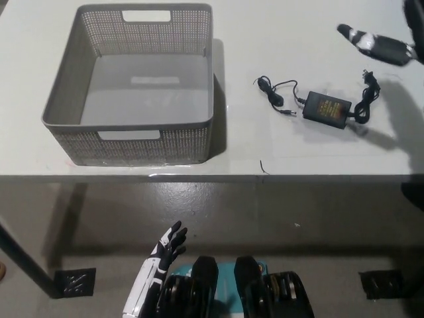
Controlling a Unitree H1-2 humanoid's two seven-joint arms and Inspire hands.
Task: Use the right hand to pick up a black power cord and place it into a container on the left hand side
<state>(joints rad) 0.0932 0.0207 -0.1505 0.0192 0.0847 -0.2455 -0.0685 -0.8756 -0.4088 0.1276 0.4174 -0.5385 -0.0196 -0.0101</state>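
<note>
Cord (323, 106): on table (278, 40), right of basket (132, 126), untouched. Basket: empty. Task: not begun; grasp, carry and drop all remain. Right hand (377, 43): far right, above the table beyond the cord, holding nothing; finger spread cannot be told. Left hand (165, 248): resting low, near left, fingers apart, empty.

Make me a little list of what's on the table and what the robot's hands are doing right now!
table: white table, seen from above
basket: grey mesh basket on the table's left part, nothing inside
cord: black power cord with its brick, lying on the table to the right of the basket, not held
right hand: black right hand at the picture's upper right, above the cord's far end, not touching it; whether open or shut is unclear
left hand: white left hand low, below the table edge, fingers apart, holding nothing
</note>
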